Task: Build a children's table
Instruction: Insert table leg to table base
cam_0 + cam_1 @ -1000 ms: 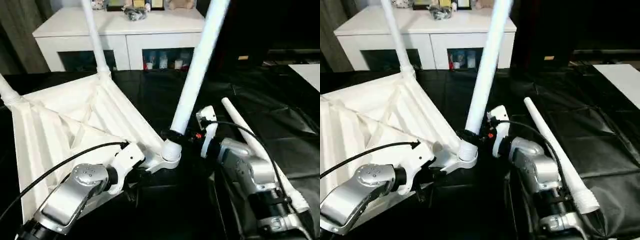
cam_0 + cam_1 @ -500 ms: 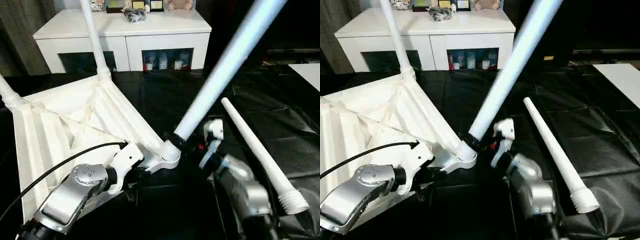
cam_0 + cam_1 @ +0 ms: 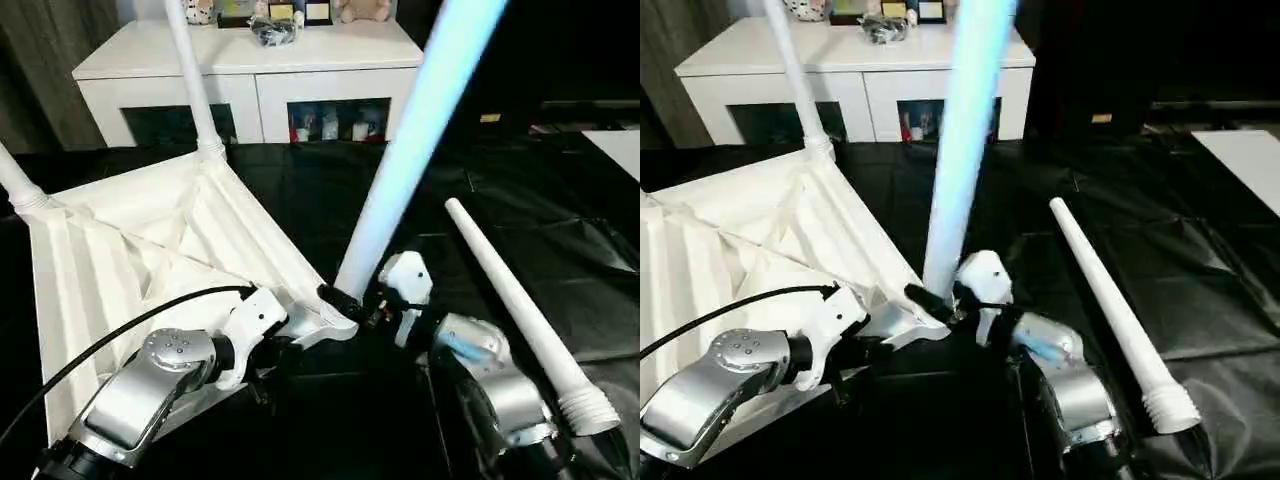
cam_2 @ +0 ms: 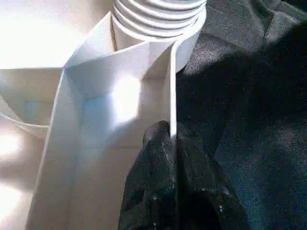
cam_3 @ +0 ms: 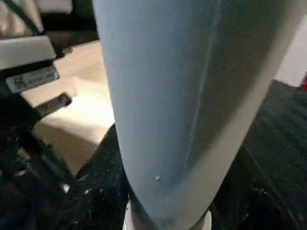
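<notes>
The white tabletop (image 3: 130, 260) lies ribbed side up on the black sheet (image 3: 500, 190) that covers the desk. Its near corner sits just between the two arms. There the left gripper (image 4: 170, 143) has its jaws pressed together on a thin upright rib of the corner, right below the round socket (image 4: 158, 19). The right gripper (image 3: 345, 297) pinches the thick base of a leg (image 3: 415, 130) that rises steeply from that socket, tilted a little to the right. Two more legs (image 3: 190, 70) stand in the far and left corners. The fourth leg (image 3: 520, 320) lies loose on the sheet beside the right forearm, threaded end nearest the robot. Beyond the desk stands a white cabinet (image 3: 250, 75) with glass doors, small things on its top, dark curtains (image 3: 50, 60) at its left.
</notes>
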You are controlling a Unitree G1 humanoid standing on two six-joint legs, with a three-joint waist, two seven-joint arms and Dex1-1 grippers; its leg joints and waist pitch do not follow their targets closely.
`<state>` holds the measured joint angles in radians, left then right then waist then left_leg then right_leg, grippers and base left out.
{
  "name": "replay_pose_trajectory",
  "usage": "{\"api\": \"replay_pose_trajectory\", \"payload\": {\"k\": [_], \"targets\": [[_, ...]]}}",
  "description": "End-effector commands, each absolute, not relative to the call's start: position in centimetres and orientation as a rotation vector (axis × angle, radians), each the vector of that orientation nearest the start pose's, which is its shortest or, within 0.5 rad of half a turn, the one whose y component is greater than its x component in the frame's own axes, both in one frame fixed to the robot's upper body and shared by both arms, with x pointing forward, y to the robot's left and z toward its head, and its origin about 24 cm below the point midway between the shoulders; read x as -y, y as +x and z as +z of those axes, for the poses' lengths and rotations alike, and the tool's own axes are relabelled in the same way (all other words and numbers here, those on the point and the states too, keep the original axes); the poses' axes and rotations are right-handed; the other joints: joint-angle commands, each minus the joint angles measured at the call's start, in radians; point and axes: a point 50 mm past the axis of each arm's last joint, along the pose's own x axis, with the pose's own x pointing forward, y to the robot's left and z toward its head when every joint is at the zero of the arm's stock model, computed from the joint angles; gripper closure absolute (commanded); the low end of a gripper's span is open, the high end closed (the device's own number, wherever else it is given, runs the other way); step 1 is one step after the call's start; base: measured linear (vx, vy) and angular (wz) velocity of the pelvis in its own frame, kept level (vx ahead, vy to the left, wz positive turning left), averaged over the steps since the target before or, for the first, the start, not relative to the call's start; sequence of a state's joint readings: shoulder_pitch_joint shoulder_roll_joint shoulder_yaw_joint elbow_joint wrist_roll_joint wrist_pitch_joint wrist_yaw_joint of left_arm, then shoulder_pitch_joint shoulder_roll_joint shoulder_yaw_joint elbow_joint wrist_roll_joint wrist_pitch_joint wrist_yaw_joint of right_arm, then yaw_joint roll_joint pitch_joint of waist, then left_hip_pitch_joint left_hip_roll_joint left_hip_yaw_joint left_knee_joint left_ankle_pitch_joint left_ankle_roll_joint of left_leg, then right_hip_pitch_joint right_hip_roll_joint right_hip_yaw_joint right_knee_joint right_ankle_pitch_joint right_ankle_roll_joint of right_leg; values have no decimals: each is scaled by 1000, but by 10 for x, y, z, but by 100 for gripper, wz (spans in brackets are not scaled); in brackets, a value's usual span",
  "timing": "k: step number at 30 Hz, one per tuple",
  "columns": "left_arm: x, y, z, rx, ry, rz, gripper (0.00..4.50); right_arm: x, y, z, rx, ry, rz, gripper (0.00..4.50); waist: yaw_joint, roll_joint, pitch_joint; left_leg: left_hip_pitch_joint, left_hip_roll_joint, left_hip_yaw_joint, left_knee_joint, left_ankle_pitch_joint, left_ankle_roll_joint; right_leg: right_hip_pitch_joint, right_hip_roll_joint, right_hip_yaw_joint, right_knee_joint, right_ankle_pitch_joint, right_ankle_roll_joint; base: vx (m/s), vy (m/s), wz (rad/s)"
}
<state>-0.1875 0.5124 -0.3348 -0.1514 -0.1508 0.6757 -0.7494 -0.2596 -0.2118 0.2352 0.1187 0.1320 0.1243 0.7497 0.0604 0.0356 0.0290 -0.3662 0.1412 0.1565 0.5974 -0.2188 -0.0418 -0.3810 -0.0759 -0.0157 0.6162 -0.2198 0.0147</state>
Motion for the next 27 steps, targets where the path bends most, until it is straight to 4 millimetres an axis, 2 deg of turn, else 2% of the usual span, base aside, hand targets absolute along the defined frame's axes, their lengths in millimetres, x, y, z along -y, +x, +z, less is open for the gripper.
{"api": "replay_pose_trajectory", "payload": {"k": [1, 4, 12, 13, 16, 17, 19, 22, 24, 25, 27], "targets": [[-143, 245, 40, -615, 307, -944, 450, 86, 259, 24, -315, -90, 1103, 266, 1, -6, -23, 5, 73, -29, -102, -307, 8, 16, -63, 40, -90, -316, -174, 0, 0, 0], [-142, 244, 39, -618, 305, -951, 450, 87, 262, 25, -405, -63, 1159, 266, 1, -15, -25, 6, 74, -30, -102, -307, 2, 16, -64, 39, -91, -327, -165, 0, 0, 0], [-140, 245, 39, -618, 302, -955, 450, 98, 278, 18, -553, 18, 1163, 266, 2, -21, -30, 6, 73, -25, -96, -259, 8, 16, -65, 38, -86, -266, -193, 0, 0, 0], [-140, 245, 39, -618, 303, -955, 450, 100, 277, 15, -578, 9, 1162, 266, 3, -18, -29, 5, 73, -26, -99, -269, 5, 16, -65, 38, -88, -279, -191, 0, 0, 0], [-141, 244, 39, -619, 302, -958, 450, 101, 275, 10, -603, -7, 1162, 266, 3, -20, -28, 9, 75, -28, -103, -313, -13, 13, -65, 39, -91, -325, -173, 0, 0, 0], [-141, 244, 39, -620, 301, -960, 450, 102, 274, 8, -609, -14, 1162, 266, 2, -21, -28, 9, 75, -29, -103, -317, -15, 13, -65, 39, -92, -326, -171, 0, 0, 0], [-141, 243, 39, -624, 298, -968, 450, 102, 274, 6, -619, -11, 1158, 266, 3, -14, -29, 10, 75, -30, -104, -323, -22, 12, -65, 39, -91, -316, -167, 0, 0, 0], [-141, 241, 38, -632, 297, -992, 450, 101, 275, 0, -646, -5, 1137, 266, 1, -15, -29, 9, 73, -29, -104, -333, -24, 12, -65, 39, -93, -321, -166, 0, 0, 0], [-140, 241, 39, -630, 295, -995, 450, 101, 276, -1, -652, -7, 1138, 266, -2, -15, -23, 12, 73, -31, -107, -387, -33, 7, -66, 40, -100, -390, -159, 0, 0, 0], [-140, 241, 39, -628, 293, -1000, 450, 100, 276, -2, -660, -5, 1142, 266, -4, -14, -21, 20, 73, -35, -108, -448, -49, 2, -68, 42, -108, -467, -141, 0, 0, 0], [-139, 242, 40, -623, 288, -1014, 450, 100, 279, -3, -664, -19, 1136, 266, -6, -13, -23, 20, 74, -38, -111, -459, -53, 2, -67, 42, -107, -464, -135, 0, 0, 0]]}}
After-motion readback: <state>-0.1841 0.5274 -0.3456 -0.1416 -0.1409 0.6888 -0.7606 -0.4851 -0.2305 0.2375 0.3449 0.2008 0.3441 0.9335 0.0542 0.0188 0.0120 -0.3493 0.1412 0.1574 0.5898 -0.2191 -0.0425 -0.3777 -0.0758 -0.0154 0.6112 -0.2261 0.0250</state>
